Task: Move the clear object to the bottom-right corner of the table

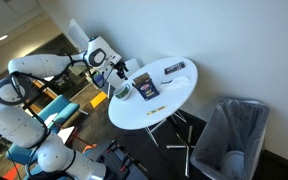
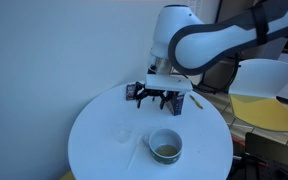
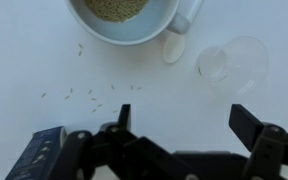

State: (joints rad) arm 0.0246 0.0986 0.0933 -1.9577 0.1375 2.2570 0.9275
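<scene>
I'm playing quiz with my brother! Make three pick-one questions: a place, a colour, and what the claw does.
1. What colour is the top of the small round glossy table? A white; B red; C green.
2. Where is the small clear cup? A on the floor; B on the table beside the white mug of brownish grains; C inside that mug.
3. How is the black robot gripper? A shut on mug; B shut on cup; C open, empty.
Answers: A, white in every view; B, the wrist view shows it by the mug; C, its fingers stand wide apart.
</scene>
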